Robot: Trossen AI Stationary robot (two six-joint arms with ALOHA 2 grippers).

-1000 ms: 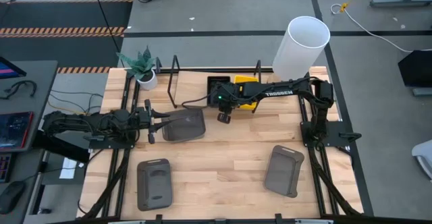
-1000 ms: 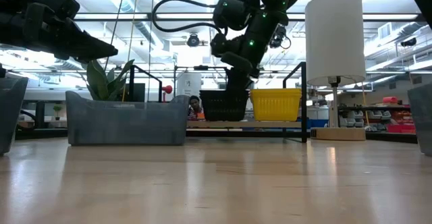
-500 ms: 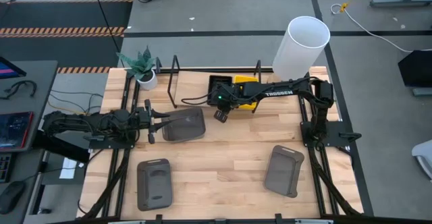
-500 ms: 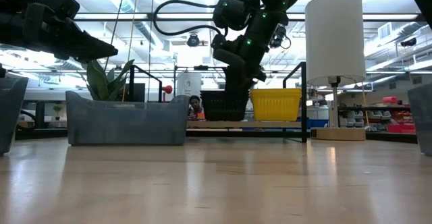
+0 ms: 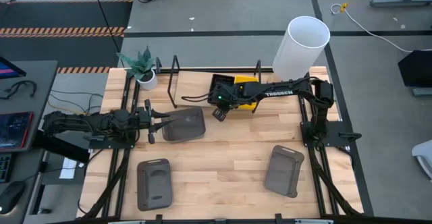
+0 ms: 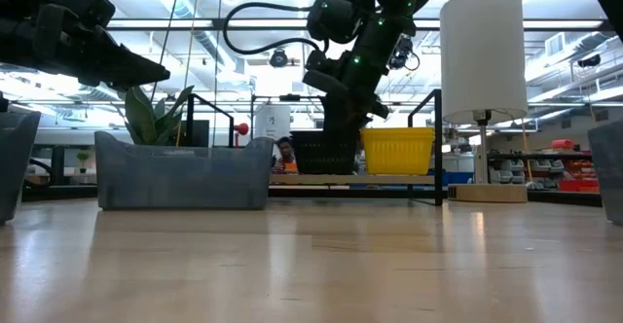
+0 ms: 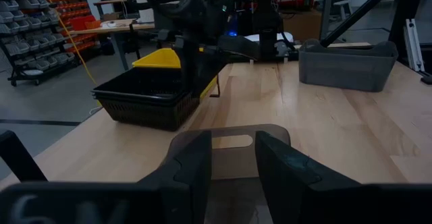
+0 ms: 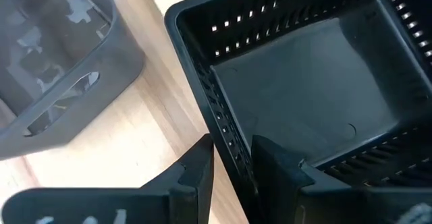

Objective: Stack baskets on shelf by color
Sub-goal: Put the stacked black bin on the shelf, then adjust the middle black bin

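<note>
A black slotted basket stands on the shelf beside a yellow basket. My right gripper reaches it from the table's right and is shut on its wall. A dark grey basket stands upright on the table left of centre. My left gripper hovers open above that basket's left end, and in the low view the left gripper is well clear of the grey basket. In the left wrist view the grey basket's end rim shows beyond the fingers. My right gripper has the black basket's slotted wall near a corner, one finger inside the basket and one outside. The fingers come slanting down from above and the near side. The basket's bottom sits at the shelf board.
Two more dark grey baskets stand upright near the front edge, one left and one right. A white lamp stands at the far right by the shelf, a potted plant at the far left. Black wire loops rise at the shelf's ends.
My right gripper has rolled at the wrist while staying in place. The black basket has turned about with it on the shelf and now sits askew to the shelf's edge.
</note>
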